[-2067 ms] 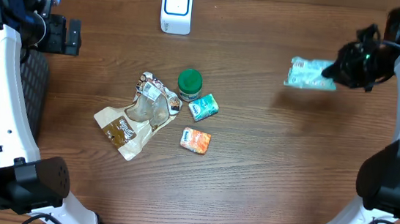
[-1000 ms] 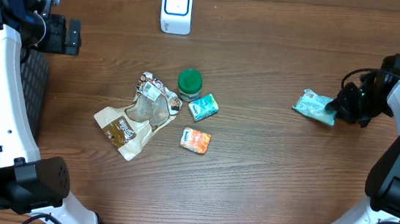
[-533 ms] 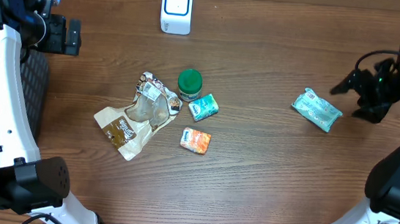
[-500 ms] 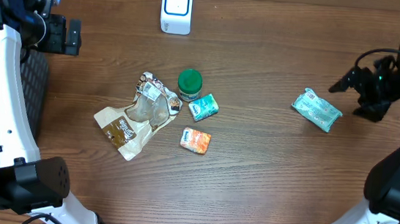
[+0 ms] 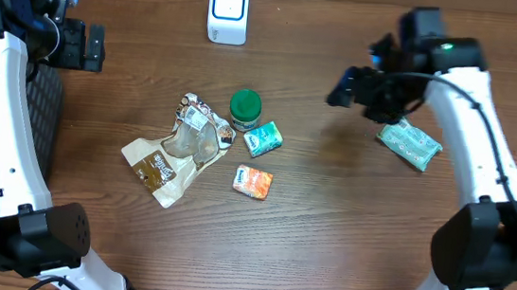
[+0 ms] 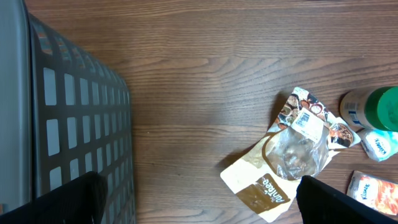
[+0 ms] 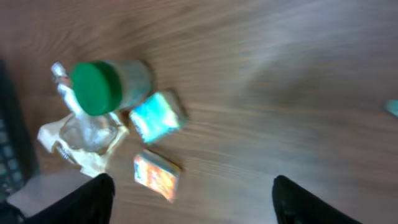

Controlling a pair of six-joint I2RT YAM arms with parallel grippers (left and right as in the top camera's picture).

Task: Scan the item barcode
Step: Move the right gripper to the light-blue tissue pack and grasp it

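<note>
Over the tabletop point(image 5: 327, 228) the right gripper point(image 5: 349, 78) hangs spread and empty, right of the scanner point(image 5: 228, 11). The left gripper point(image 5: 92, 45), spread too, sits far to the scanner's left. In front of the scanner lie the pouch point(image 5: 175, 146), jar point(image 5: 245, 108), orange packet point(image 5: 253, 182) and teal packet point(image 5: 263, 139), nearer the right gripper and leftward of it.

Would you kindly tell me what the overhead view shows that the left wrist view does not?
Only overhead: the white scanner, the mint pack and the open right gripper. Only left wrist: nothing new, merely a closer look. Both: the mesh basket, crumpled pouch, green-lidded jar, teal packet and orange packet.
</note>
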